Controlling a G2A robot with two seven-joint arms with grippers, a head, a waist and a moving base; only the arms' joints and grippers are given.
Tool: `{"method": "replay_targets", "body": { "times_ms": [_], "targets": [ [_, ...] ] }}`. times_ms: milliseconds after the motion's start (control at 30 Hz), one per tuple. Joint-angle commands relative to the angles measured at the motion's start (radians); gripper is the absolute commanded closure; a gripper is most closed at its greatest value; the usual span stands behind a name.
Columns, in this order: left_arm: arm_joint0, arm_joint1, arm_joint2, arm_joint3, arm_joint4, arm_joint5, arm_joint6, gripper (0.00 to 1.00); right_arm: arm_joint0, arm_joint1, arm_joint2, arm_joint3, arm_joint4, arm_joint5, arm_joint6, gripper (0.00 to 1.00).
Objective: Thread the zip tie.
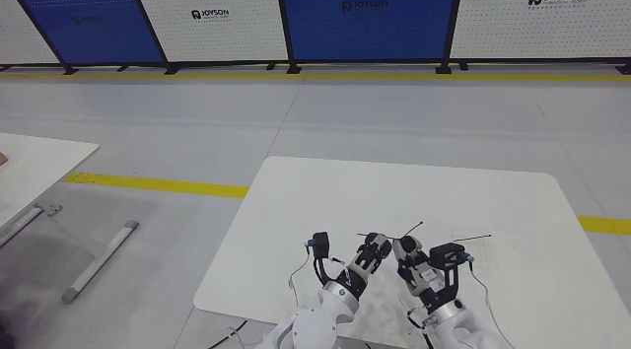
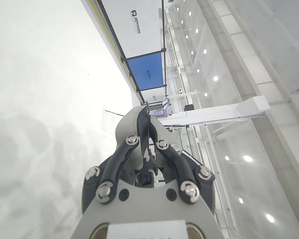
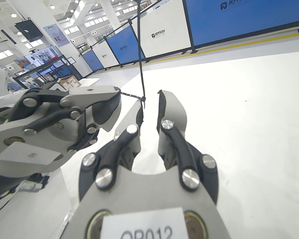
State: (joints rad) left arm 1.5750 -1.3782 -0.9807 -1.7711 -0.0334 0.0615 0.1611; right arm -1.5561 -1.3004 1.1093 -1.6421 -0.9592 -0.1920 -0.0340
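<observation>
Black zip tie (image 3: 140,50) tight in left pincer (image 2: 147,114), just beyond parted right pincer (image 3: 150,99).

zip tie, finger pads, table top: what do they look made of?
Zip tie: likely nylon-type plastic, matte black; the thin strap bends yet stands up by itself.
Finger pads: probably rubber, black, with a fine knurled texture.
Table: smooth white top; laminate or paint, cannot tell which.
</observation>
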Motion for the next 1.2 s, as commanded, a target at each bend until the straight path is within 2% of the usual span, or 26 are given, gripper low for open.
{"method": "replay_targets", "body": {
  "times_ms": [0,200,267,400,500,1167],
  "targets": [
    [0.001,0.0,0.001,0.001,0.005,0.0,-0.001,1.0,0.003,-0.001,-0.001,0.003,0.002,0.003,0.006,0.77],
    [0.006,0.001,0.003,-0.002,0.012,-0.002,-0.005,1.0,0.012,-0.002,-0.006,0.01,0.006,0.008,0.016,0.75],
    [0.006,0.002,0.003,-0.003,0.013,-0.002,-0.006,1.0,0.014,-0.003,-0.008,0.011,0.005,0.01,0.019,0.78],
    [0.007,0.002,0.004,-0.003,0.014,-0.004,-0.007,1.0,0.016,-0.003,-0.01,0.012,0.004,0.014,0.023,0.86],
    [0.008,0.003,0.004,-0.004,0.016,-0.005,-0.007,1.0,0.017,-0.004,-0.011,0.013,0.003,0.016,0.024,1.0],
    [0.009,0.004,0.001,-0.007,0.012,-0.023,-0.007,1.0,0.017,-0.004,-0.015,0.016,-0.009,0.02,0.03,1.0]
  ]
}}
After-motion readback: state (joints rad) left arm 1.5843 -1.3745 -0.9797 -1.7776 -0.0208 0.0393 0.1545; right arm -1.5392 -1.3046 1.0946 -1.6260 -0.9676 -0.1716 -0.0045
